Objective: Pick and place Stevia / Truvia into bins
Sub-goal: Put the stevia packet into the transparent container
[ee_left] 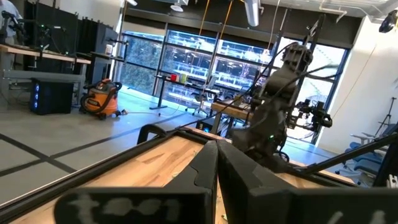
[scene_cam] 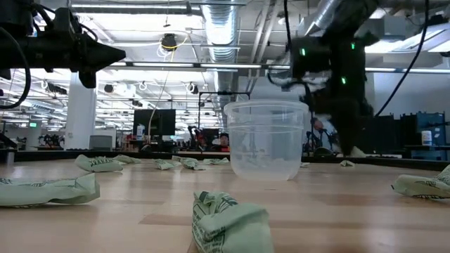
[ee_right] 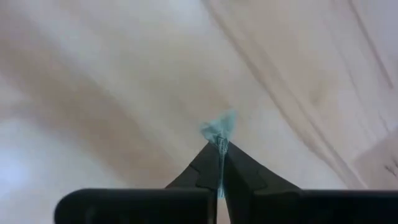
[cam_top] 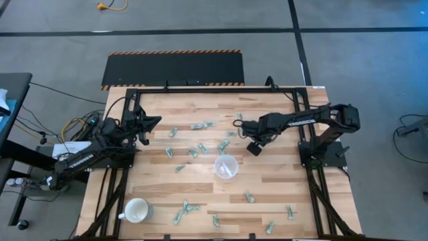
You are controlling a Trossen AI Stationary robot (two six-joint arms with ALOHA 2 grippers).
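Between the right gripper's [ee_right: 220, 163] two dark fingers, pressed together, a pale green sachet [ee_right: 219, 129] is pinched, its crumpled end sticking out past the tips. From above, this gripper [cam_top: 241, 125] sits over the far middle of the table [cam_top: 281, 184], to the right of the clear cup [cam_top: 226, 167] and somewhat beyond it, with bare wood showing under the jaws in the wrist view. Its arm reaches in from the right edge, leaving the near right part of the table open apart from a few scattered sachets.

The cup stands upright near the table's middle, apart from the gripper; whether anything lies inside it is hard to tell. Loose sachets [cam_top: 200, 125] lie around it: a cluster between the cup and the far edge, toward the left of the gripper, and others strewn along the near edge, among them a pair [cam_top: 184, 211] beside the white mug [cam_top: 136, 211] at the near left corner. At table height one sachet [scene_cam: 228, 222] lies close in front and another [scene_cam: 49, 190] off to the left, both clear of the cup [scene_cam: 265, 140].

The left gripper [cam_top: 155, 122] waits above the far left corner, fingers [ee_left: 245, 180] closed on nothing, well apart from the cup and the sachets.
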